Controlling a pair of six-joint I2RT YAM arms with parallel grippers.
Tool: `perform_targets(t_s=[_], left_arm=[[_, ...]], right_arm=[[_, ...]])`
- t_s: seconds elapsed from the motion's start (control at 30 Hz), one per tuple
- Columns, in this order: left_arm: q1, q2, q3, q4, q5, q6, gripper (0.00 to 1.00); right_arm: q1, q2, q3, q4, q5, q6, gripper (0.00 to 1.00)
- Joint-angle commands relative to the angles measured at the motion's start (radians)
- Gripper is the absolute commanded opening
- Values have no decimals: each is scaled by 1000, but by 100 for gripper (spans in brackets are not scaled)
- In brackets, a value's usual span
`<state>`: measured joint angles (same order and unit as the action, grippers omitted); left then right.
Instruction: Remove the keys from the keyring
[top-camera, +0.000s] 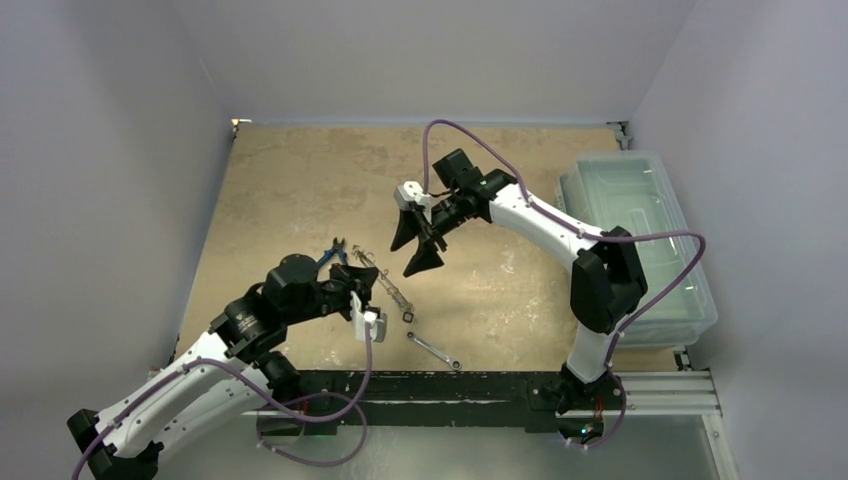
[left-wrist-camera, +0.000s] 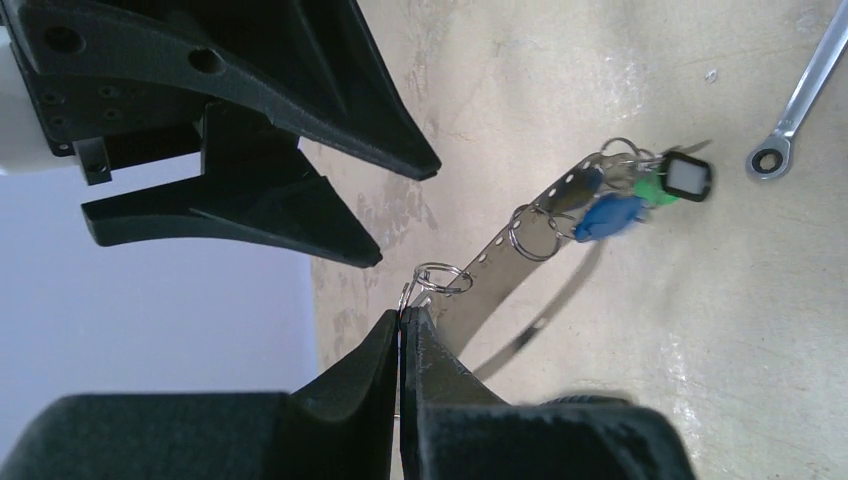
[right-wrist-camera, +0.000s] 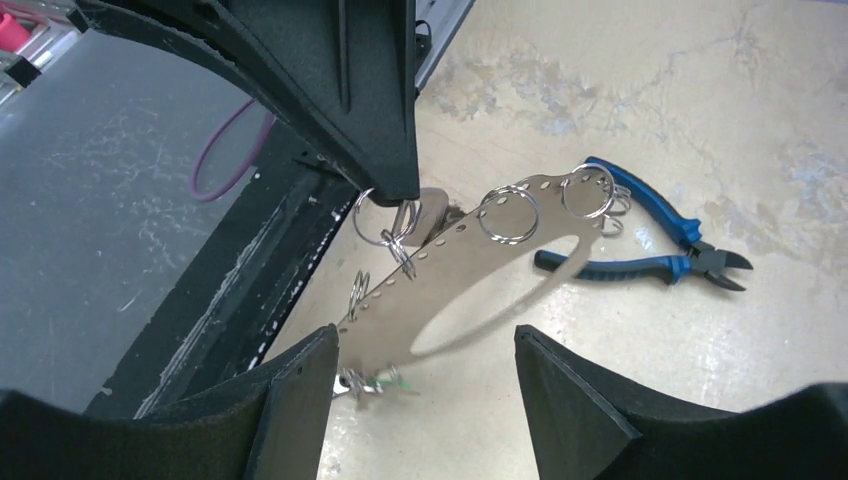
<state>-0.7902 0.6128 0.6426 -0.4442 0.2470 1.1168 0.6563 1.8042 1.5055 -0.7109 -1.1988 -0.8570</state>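
The keyring (left-wrist-camera: 520, 235) is a thin silver perforated strip carrying small split rings. My left gripper (left-wrist-camera: 403, 315) is shut on a small ring near its middle and holds it tilted above the table, where it casts a shadow. The keys (left-wrist-camera: 612, 212), with blue and green heads and a black tag, hang at one end. In the top view the left gripper (top-camera: 358, 272) holds the keyring (top-camera: 390, 292) with the keys (top-camera: 410, 317) low. My right gripper (right-wrist-camera: 425, 335) is open and empty, just to the right of the keyring (right-wrist-camera: 470, 250).
Blue-handled pliers (top-camera: 335, 255) lie just behind the left gripper and also show in the right wrist view (right-wrist-camera: 650, 255). A silver wrench (top-camera: 435, 350) lies near the front edge. A clear plastic bin (top-camera: 640, 230) stands at the right. The black base rail (top-camera: 450, 385) runs along the near edge.
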Motion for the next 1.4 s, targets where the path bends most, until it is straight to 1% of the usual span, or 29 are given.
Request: perform_targets(t_s=[0.0,0.1,0.2,0.33,0.47,0.67,0.9,1.1,1.17,1.27,1.37], left_arm=[[4,-4,57,22,42,-39,0],[4,-1,57,21,51,-38,0],[5,8,61,24,50,-39,0],[4,13,65,26,46,-44,0],[3,11,67,31,46,-50,0],[4,14,80,31,46,-58,0],[3,17,88,27,45,-62,0],[5,18,87,31,46,-67,0],[3,16,86,28,46,-68,0],[4,15,89,22,42,-76,0],[4,12,91,3,34,-80,0]], right_arm=[[19,-37,56,-21,-5,-40,68],[42,-22,81,-58,0,-94,67],[63,-13,94,-94,1,-137,60],[74,-12,93,-123,-21,-166,54],[98,-16,70,-126,0,-180,50],[110,-4,43,-78,27,-163,43],[112,-2,28,-36,50,-122,28],[112,-6,17,-8,59,-95,19],[112,-6,18,-1,57,-84,13],[112,-5,18,3,55,-78,0],[111,-7,14,5,57,-70,0]])
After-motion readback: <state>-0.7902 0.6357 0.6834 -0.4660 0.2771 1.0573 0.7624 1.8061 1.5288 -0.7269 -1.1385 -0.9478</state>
